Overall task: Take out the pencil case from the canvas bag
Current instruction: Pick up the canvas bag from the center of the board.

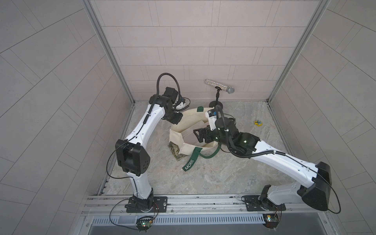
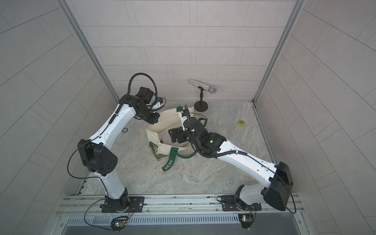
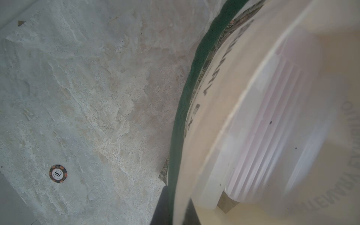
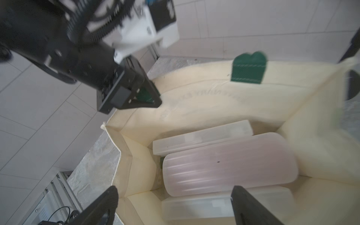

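The pencil case [image 4: 229,163] lies flat at the bottom of the canvas bag [image 4: 204,109]. It is pale pink, with thin ribs and round corners. Its long side runs along the bag's long walls, a little slanted. A clear box [image 4: 202,136] lies on one side of it and a second clear box [image 4: 194,206] on the other.

In both top views the pencil case [image 1: 189,137] [image 2: 165,138] shows only as a small pink patch. The right gripper [image 1: 198,134] [image 2: 173,134] hides the rest. The wrist pictures are blurry, so small marks on the case are hard to make out.

The bag [image 1: 175,136] stands on the stone table [image 1: 203,177] with its mouth open to the top. Its green strap [image 1: 190,161], which says MORRIS, hangs out toward the robot.

The left gripper [image 4: 150,97] [image 1: 176,120] is pinched tight on the bag's rim, with a bit of green cloth between its jaws. The right gripper [image 4: 173,188] hangs over the bag's mouth with its jaws wide apart, and it holds nothing.

A sparkly microphone [image 1: 219,86] on a stand is behind the bag. A poker chip [image 3: 58,173] marked 100 lies on the table near the left arm. A small yellow thing [image 1: 258,122] lies well apart, too small to tell what it is.
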You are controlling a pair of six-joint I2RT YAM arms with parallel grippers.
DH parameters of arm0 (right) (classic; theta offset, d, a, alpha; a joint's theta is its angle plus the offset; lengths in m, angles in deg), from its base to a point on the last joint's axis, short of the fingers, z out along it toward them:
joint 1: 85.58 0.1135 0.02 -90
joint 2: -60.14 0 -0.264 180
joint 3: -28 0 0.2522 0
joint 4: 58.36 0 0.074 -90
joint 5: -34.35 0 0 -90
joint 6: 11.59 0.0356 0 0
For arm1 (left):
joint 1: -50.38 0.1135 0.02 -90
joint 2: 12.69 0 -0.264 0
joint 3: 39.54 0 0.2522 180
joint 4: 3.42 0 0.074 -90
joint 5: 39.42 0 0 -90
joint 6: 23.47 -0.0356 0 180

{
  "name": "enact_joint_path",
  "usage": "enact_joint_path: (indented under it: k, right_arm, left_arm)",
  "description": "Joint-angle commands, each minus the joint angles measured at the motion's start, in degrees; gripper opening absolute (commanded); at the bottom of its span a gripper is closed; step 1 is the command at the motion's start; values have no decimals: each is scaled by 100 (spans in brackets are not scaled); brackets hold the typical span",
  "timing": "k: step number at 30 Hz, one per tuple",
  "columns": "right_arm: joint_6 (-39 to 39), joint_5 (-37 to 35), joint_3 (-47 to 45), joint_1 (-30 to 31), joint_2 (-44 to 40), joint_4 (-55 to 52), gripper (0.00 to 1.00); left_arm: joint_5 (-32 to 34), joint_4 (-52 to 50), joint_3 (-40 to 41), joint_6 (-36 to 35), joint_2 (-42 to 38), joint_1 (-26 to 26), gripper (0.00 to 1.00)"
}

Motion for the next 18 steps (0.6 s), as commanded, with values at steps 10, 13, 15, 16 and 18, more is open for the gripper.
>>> enact_joint_path:
  k: [10,13,15,16,18]
  right_arm:
    - [990,-357,-1370,301,187,582,90]
    - [1038,-563,-1703,297,162,602,90]
    - [1038,-681,-1842,301,179,610,91]
    - [1038,-750,-1883,296,203,623,91]
    - [1009,-817,-1919,287,264,632,92]
  left_arm:
    - [210,658,-861,190,-119,64,0]
    - [260,668,-857,192,-118,81,0]
    - [344,667,-842,199,-125,97,0]
    - [403,677,-818,239,-134,116,0]
    - [452,760,-724,245,-190,163,0]
